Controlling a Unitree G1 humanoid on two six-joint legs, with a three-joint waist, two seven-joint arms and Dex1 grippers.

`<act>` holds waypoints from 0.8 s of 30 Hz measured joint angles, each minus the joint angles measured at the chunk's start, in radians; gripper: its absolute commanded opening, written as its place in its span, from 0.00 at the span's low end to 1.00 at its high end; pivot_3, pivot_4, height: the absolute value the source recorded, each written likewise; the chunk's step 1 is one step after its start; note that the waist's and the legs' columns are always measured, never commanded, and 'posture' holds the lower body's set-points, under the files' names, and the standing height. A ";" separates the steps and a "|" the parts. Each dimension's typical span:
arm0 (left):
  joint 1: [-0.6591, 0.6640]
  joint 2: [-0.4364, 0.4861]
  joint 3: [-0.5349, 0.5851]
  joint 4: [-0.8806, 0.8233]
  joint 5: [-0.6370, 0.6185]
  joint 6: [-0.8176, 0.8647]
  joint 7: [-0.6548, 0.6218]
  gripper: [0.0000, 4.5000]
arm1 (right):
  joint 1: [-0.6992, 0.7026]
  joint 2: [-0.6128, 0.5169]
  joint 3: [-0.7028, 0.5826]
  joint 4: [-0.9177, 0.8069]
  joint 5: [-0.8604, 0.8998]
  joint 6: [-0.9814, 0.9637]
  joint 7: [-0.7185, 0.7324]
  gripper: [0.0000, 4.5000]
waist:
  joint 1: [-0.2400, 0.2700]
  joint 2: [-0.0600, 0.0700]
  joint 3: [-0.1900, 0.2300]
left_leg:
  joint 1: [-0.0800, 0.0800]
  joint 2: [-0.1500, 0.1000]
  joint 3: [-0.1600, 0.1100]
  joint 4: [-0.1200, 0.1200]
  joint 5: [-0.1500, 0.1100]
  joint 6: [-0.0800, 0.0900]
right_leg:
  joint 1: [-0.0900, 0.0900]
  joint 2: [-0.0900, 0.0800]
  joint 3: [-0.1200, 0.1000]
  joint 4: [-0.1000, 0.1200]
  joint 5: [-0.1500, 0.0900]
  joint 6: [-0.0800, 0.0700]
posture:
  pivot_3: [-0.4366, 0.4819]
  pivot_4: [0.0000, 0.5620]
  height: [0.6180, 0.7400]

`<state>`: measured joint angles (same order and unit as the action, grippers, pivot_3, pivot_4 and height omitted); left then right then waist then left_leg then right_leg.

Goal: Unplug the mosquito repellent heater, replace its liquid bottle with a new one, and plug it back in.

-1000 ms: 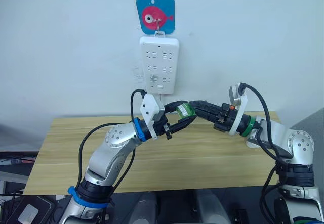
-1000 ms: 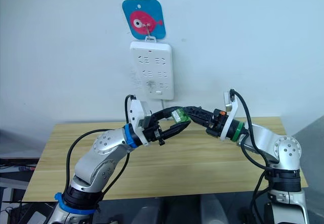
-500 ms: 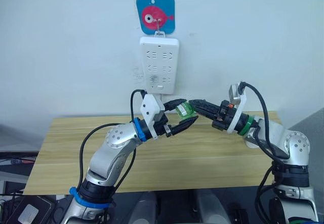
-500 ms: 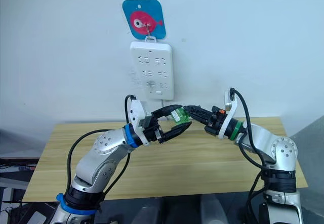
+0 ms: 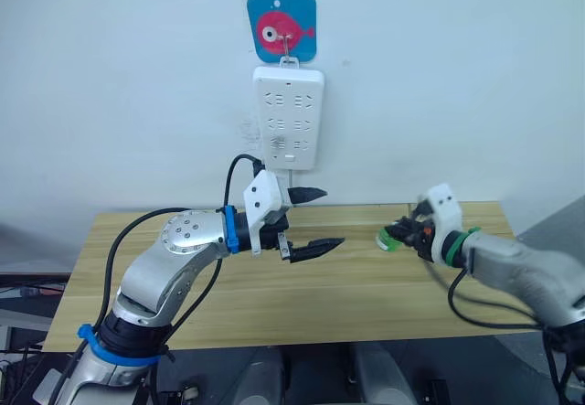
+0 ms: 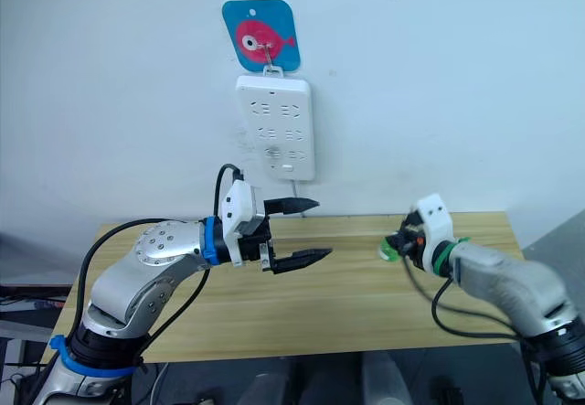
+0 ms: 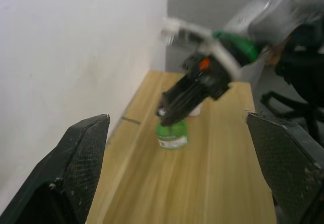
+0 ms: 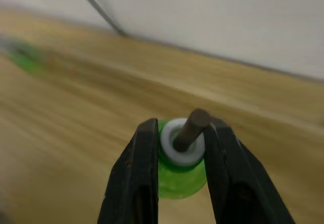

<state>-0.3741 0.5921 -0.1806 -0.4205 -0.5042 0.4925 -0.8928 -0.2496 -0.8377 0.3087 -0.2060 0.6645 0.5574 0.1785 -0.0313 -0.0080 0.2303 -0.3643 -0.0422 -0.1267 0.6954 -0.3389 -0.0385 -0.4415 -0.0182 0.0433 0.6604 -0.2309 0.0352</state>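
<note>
Right wrist view, right tool (image 8: 179,171) clamping green bottle (image 8: 181,171), left tool (image 5: 311,218) wide open, empty.

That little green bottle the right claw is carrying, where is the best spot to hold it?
Around the neck, as the right gripper probably does now: its fingers pinch either side of the green bottle just under the white collar, coming from the wick end. The narrow round neck fits between them, and the body stays free.

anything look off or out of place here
Nothing spilled or broken. The right gripper is shut on a green liquid bottle, wick uncovered, low over the table. The left gripper hangs open and empty below the power strip, which has nothing plugged in.
</note>
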 measured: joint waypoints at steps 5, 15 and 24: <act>-0.025 0.017 -0.019 0.008 0.000 0.004 -0.072 1.00 | 0.009 0.104 0.035 0.238 -0.354 -0.336 0.039 0.19 | 0.001 0.000 0.000 | 0.000 0.000 0.001 0.000 0.000 0.000 | -0.001 -0.002 0.001 0.000 0.000 -0.001 | 0.46 0.34 1.00; -0.045 0.013 -0.021 0.049 0.017 -0.004 -0.123 1.00 | 0.005 0.243 -0.064 0.502 -0.532 -0.484 0.084 0.19 | 0.001 0.000 0.000 | 0.000 0.000 0.000 0.000 0.000 0.000 | 0.000 -0.002 0.002 0.001 0.001 -0.001 | 0.45 0.35 1.00; -0.042 -0.003 -0.021 0.052 0.020 -0.002 -0.121 1.00 | 0.005 0.313 -0.182 0.547 -0.564 -0.452 0.090 0.49 | 0.000 0.000 0.000 | 0.000 0.000 0.000 0.000 0.000 0.000 | 0.000 -0.002 0.002 0.001 0.001 -0.001 | 0.45 0.38 1.00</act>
<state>-0.4165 0.5891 -0.2015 -0.3682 -0.4845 0.4908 -1.0137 -0.2448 -0.5244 0.1263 0.3409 0.1001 0.1050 0.2687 -0.0317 -0.0081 0.2304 -0.3640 -0.0423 -0.1266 0.6957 -0.3391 -0.0384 -0.4415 -0.0202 0.0450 0.6618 -0.2303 0.0342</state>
